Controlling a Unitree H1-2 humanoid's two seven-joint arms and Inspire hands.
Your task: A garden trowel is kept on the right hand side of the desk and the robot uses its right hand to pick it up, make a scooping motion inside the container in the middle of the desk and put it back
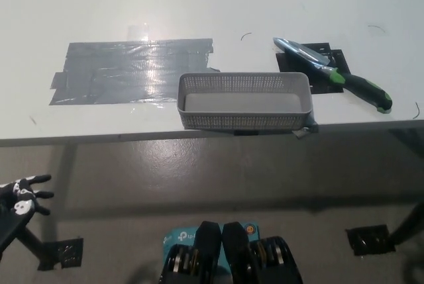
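Trowel (334,71) lies untouched on black tape (311,72) at the counter's (199,6) right, behind the perforated grey container (244,101) at the near edge. Grey tape patch (129,72) lies left of the container. Left hand (23,194) is held in the air, fingers spread, grasping nothing; the right hand is out of view.

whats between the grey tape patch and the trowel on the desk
In the head view, the grey perforated plastic basket sits between the grey tape patch and the green-and-black-handled metal garden trowel, near the desk's front edge.
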